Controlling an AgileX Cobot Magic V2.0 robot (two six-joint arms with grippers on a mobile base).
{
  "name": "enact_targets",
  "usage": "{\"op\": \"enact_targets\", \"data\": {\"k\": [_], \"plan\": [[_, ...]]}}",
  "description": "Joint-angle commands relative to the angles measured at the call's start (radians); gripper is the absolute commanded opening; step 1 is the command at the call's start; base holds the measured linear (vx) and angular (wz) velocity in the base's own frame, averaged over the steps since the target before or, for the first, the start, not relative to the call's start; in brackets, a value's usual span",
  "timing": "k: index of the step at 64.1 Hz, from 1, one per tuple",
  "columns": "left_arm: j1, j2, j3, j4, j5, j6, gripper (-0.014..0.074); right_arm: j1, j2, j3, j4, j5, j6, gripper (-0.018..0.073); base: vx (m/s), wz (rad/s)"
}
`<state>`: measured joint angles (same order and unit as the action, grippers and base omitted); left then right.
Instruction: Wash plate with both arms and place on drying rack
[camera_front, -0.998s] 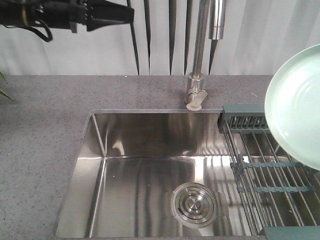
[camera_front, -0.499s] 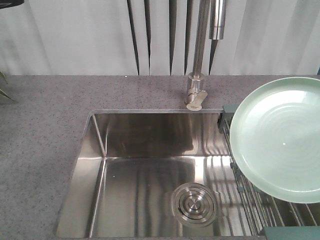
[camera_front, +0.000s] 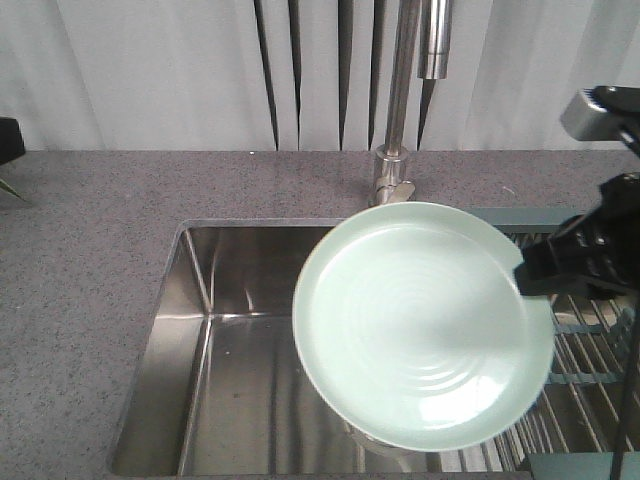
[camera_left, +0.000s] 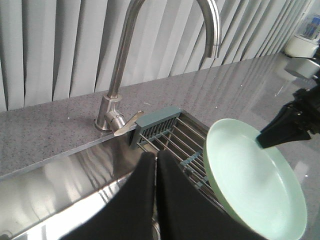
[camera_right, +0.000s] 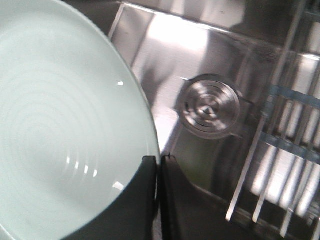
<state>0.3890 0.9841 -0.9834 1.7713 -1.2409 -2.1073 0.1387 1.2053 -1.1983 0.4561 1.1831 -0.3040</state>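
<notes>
The pale mint-green plate (camera_front: 420, 325) hangs tilted over the right half of the steel sink (camera_front: 200, 300), held by its right rim. My right gripper (camera_front: 525, 275) is shut on that rim, one finger on each face of the plate (camera_right: 60, 130), as the right wrist view shows at the gripper (camera_right: 159, 160). In the left wrist view the plate (camera_left: 250, 180) stands to the right, the right gripper (camera_left: 260, 142) on its top edge. My left gripper (camera_left: 156, 155) is shut on nothing to the left of the sink. The drying rack (camera_front: 590, 345) lies over the sink's right end, partly hidden by the plate.
A tall steel faucet (camera_front: 400, 100) rises behind the sink, its spout (camera_front: 434, 40) just above the plate's far edge. The round drain (camera_right: 209, 106) sits in the basin floor. Grey speckled counter (camera_front: 90, 260) surrounds the sink. A plant leaf shows at the far left edge.
The plate moved left from over the drying rack to above the sink, and the right arm came into the front view. The left arm left the upper-left of the front view.
</notes>
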Motion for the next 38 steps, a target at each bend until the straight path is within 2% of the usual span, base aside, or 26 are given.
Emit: {"op": "enact_targets", "data": {"k": [1,7,20,28,38], "plan": [[0.003,-0.027,0.008,0.035,-0.078,-0.008,-0.0008,0.000,0.039,-0.026,0.163,-0.105,-0.063,-0.0006,0.00,0.00],[0.003,-0.027,0.014,0.035,-0.093,-0.008,-0.0008,0.000,0.100,-0.026,0.206,-0.192,-0.062,-0.0006,0.00,0.00],[0.003,-0.027,0.014,0.035,-0.096,-0.008,-0.0007,-0.003,0.194,-0.026,0.181,-0.383,-0.053,-0.0006,0.00,0.00],[0.003,-0.027,0.014,0.035,-0.096,-0.008,-0.0007,-0.003,0.193,-0.030,0.051,-0.430,0.014,-0.0006,0.00,0.00],[0.003,-0.027,0.014,0.035,-0.098,-0.008,-0.0007,-0.003,0.173,-0.056,-0.203,-0.335,0.160,-0.0006,0.00,0.00]]}}
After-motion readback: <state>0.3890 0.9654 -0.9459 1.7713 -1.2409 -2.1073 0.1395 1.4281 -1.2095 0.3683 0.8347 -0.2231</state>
